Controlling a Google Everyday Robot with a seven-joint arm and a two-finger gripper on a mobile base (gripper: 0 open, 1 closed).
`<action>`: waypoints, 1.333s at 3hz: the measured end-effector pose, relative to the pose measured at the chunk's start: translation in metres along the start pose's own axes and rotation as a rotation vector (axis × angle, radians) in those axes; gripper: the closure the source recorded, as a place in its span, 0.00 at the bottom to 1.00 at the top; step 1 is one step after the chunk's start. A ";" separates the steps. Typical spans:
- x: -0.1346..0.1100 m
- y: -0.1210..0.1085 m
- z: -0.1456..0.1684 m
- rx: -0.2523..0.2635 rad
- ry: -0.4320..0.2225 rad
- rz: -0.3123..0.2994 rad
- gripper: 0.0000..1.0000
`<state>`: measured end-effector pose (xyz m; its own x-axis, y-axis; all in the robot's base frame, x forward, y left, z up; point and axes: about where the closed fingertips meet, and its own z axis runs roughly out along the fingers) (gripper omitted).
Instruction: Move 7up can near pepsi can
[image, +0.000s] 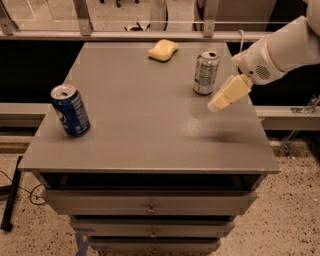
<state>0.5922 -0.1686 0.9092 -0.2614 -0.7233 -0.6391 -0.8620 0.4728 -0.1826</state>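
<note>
The 7up can (205, 73), silver-grey with green markings and a silver top, stands upright at the back right of the grey table top (145, 115). The pepsi can (70, 110), dark blue with white text, stands upright near the front left edge. My gripper (216, 104) reaches in from the right on a white arm (280, 50); its cream-coloured tip hangs above the table just right of and in front of the 7up can, apart from it. It holds nothing that I can see.
A yellow sponge (163, 50) lies at the back centre of the table. The table is a drawer cabinet with drawers (150, 205) below the front edge. A railing (150, 22) runs behind it. Speckled floor lies on both sides.
</note>
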 end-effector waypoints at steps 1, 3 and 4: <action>-0.011 -0.022 0.028 0.007 -0.138 0.062 0.00; -0.032 -0.061 0.061 0.037 -0.375 0.137 0.00; -0.030 -0.071 0.071 0.037 -0.456 0.214 0.18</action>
<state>0.6917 -0.1446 0.8882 -0.2070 -0.3190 -0.9249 -0.7919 0.6098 -0.0331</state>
